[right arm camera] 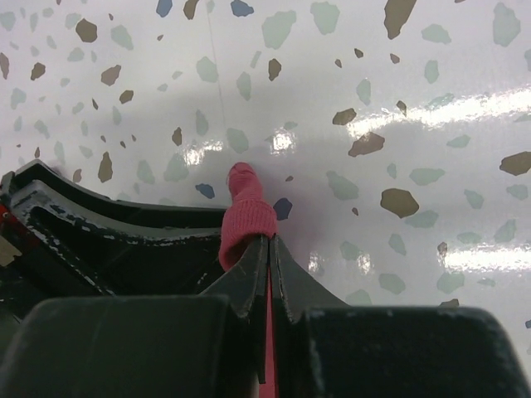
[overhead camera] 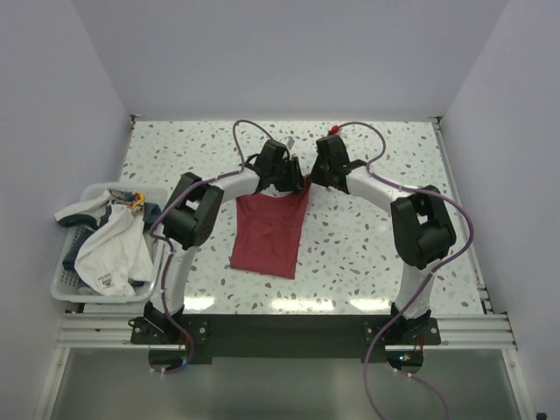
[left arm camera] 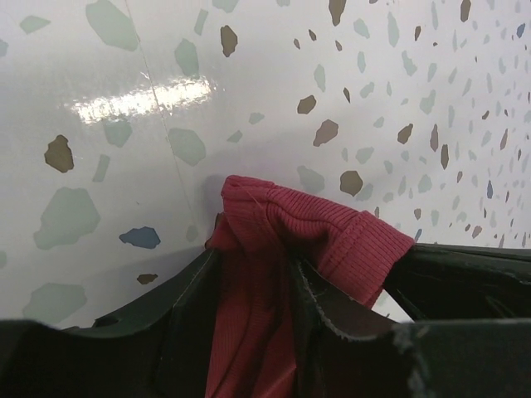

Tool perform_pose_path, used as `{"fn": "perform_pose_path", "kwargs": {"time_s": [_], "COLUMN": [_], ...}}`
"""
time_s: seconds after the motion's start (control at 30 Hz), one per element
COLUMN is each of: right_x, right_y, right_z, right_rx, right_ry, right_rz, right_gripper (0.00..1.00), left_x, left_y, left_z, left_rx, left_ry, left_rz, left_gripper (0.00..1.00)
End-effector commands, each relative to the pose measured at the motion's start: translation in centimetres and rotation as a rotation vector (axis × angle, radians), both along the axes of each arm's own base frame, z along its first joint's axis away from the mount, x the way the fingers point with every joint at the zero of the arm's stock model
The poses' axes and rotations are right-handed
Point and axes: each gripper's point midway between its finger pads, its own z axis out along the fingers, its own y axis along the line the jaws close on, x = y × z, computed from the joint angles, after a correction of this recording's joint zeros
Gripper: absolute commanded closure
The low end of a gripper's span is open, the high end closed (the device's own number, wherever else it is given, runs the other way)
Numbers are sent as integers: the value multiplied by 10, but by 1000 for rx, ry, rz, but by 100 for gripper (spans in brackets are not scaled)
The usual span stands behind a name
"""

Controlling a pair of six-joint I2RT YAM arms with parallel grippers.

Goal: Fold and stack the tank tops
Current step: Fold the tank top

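Note:
The dark red tank top (overhead camera: pixel 269 229) lies on the table's middle, its far right corner lifted by my right gripper. My left gripper (overhead camera: pixel 282 179) is opening around a bunched fold of the red cloth (left arm camera: pixel 274 249). My right gripper (overhead camera: pixel 317 178) is shut on a thin red strap (right arm camera: pixel 247 211). The white tank top (overhead camera: pixel 112 249) with navy trim and a blue-yellow print lies crumpled in the basket at the left.
A white plastic basket (overhead camera: pixel 61 282) stands at the table's left edge. The speckled tabletop (overhead camera: pixel 394 175) spreads around the red top. White walls close the back and sides.

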Motion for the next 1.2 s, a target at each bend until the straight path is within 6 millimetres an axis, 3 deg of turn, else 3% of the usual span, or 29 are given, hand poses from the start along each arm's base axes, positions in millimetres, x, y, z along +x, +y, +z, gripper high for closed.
{"fn": "perform_pose_path", "kwargs": {"time_s": [0.0,0.23,0.47,0.6,0.63,0.73,0.83,0.87,0.9,1.0,1.17], "right_x": [13,14,19,24,24,27,29,30,33,36,40], "right_y": [-2,0,4,18,19,31,41,43,50,62,64], "right_z": [27,26,28,34,25,26,17,5,11,-1,-21], "right_rx": [8,-6,-8,-4,-19,-43,-78,-98,-106,-151,-218], "right_ry": [-59,-50,-51,-64,-44,-44,-31,-13,-31,-19,-1], "right_rz": [-40,-41,-45,-35,-33,-29,-31,-34,-35,-30,-59], "right_gripper": [100,100,100,100,100,100,100,100,100,100,100], "left_x": [14,20,25,23,20,14,4,2,-1,-14,-31], "left_y": [16,31,50,71,78,88,95,96,97,104,115], "left_z": [21,36,64,70,71,73,75,77,77,77,78], "left_rx": [25,14,-22,-3,1,4,6,3,0,-6,6], "left_ry": [-35,-56,-93,-94,-89,-81,-78,-81,-80,-78,-74], "left_rz": [43,74,118,192,214,240,249,250,252,269,282], "left_gripper": [56,53,53,57,58,63,65,65,66,66,66]}}
